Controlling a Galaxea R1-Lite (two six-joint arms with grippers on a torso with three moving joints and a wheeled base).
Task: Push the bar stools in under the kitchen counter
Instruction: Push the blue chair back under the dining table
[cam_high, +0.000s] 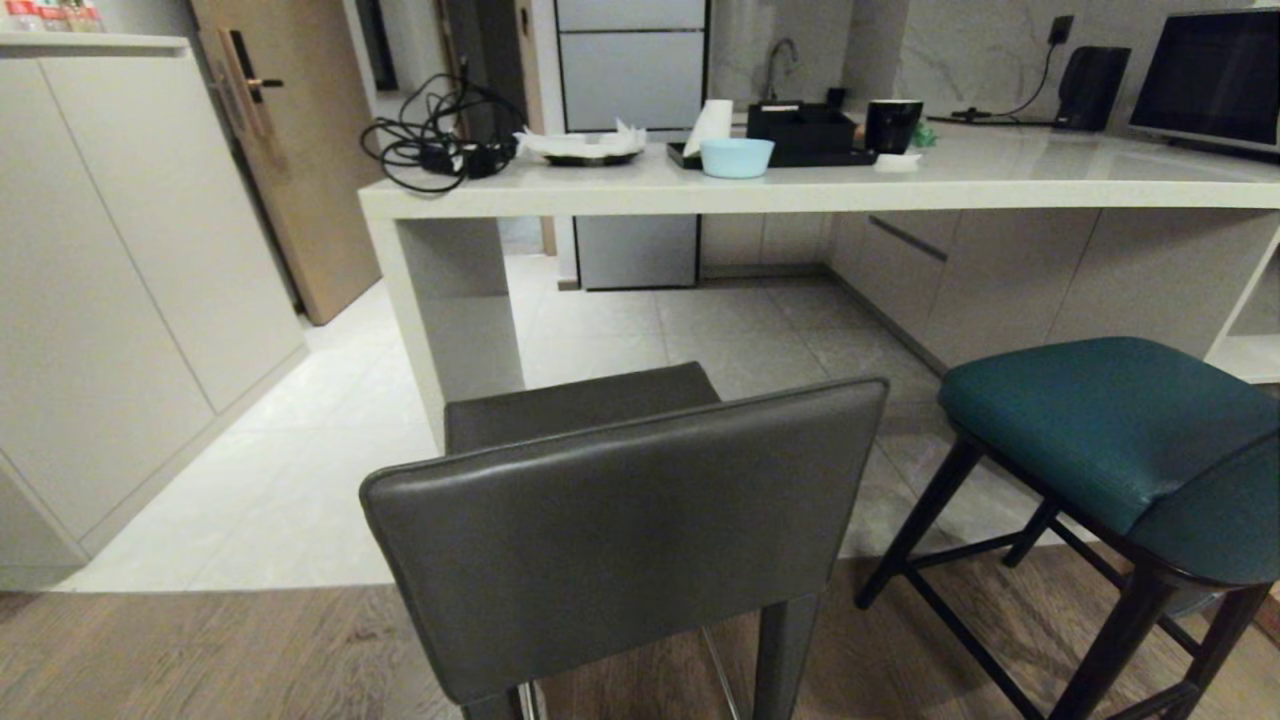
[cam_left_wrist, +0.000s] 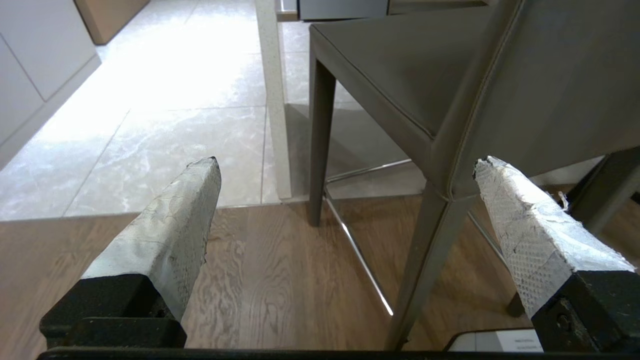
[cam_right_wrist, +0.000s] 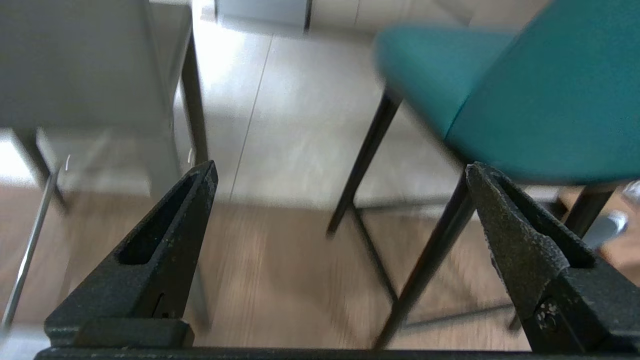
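A kitchen scene seen from the robot's head. A long pale stone worktop (cam_high: 960, 185) runs across the upper half, with a thick front edge and a slab side panel (cam_high: 455, 310) dropping to the floor at its left end. Two bar stools stand in front of it, both pulled out and not yet tucked under.

The dark grey stool (cam_high: 620, 510) is nearest, its square backrest facing the robot and its seat pointing toward the worktop, just to the right of the slab panel. The teal stool (cam_high: 1120, 440) stands to its right, also short of the worktop edge, on thin black legs. Both backs face the robot, which probably suits a straight push from behind.

Neither arm shows in the head view. In the left wrist view the left end effector (cam_left_wrist: 345, 165) has its taped fingers spread wide, holding nothing, low beside the grey stool's rear leg. In the right wrist view the right end effector (cam_right_wrist: 340, 170) is likewise spread and empty, low between the two stools.

Under the worktop, open tiled floor (cam_high: 640, 330) lies ahead of the grey stool. The slab panel sits close to its left side, so a push that drifts left could catch that edge. A cable tangle (cam_high: 435, 135), a pale blue bowl (cam_high: 737, 157) and a black tray (cam_high: 800, 135) sit on top.
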